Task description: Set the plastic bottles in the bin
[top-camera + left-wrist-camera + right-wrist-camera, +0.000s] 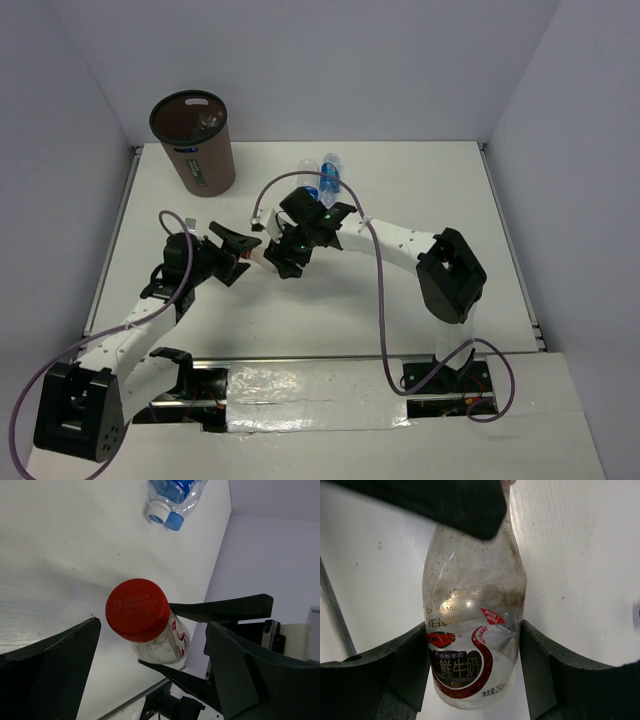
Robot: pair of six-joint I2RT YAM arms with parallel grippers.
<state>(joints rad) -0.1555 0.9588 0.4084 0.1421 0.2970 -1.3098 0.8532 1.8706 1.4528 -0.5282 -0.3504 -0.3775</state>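
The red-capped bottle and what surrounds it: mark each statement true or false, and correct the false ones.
1. The right gripper is shut on the red-capped bottle. True.
2. The left gripper is clamped on the bottle's cap. False: it is open, with a finger on either side of the cap and neither touching it.
3. The bin lies tipped over. False: it stands upright at the far left of the table.
4. Two blue-labelled bottles lie on the table beyond both grippers. True.
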